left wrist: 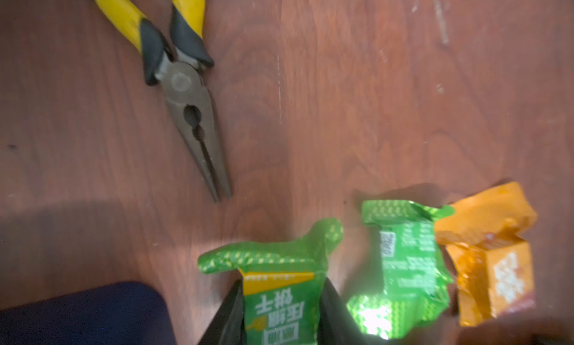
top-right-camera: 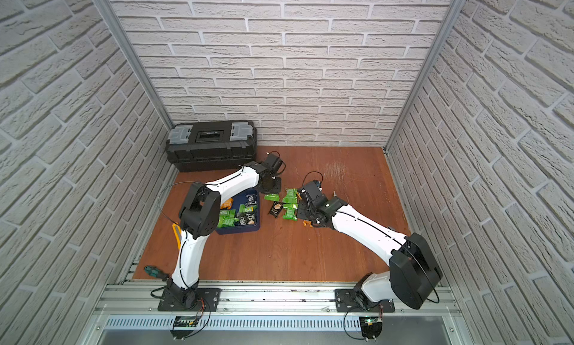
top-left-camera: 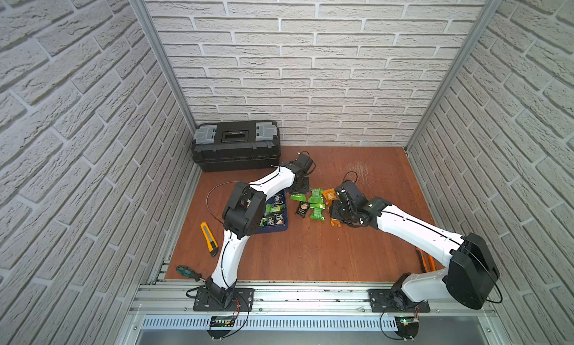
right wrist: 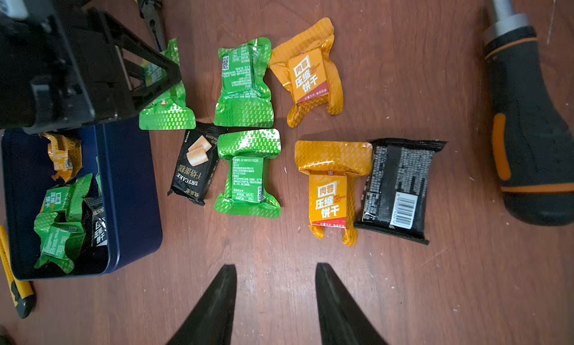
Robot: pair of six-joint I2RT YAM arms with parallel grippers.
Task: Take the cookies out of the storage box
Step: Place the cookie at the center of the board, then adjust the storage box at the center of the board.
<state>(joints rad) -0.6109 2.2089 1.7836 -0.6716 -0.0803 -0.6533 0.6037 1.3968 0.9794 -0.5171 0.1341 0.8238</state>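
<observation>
six cookie packets [right wrist: 245, 169] lie just ahead of the right gripper [right wrist: 275, 265], its jaws spread and empty. the left gripper [left wrist: 279, 300] pinches a seventh, green packet [left wrist: 279, 265]; the navy storage box [right wrist: 130, 188] sits just beside it, several cookies [right wrist: 59, 234] inside. best released low, clear of neighbours.

left gripper [left wrist: 281, 283] clamping bright green crinkly foil cookie packet [left wrist: 279, 312], second green foil packet [left wrist: 403, 265] then orange foil packet [left wrist: 490, 259] at three o'clock, yellow-handled steel pliers [left wrist: 186, 88] at eleven, navy-blue plastic storage box [left wrist: 87, 315] at nine

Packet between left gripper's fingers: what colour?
Bright green foil packet with a yellow strip; clearest in the left wrist view.
</observation>
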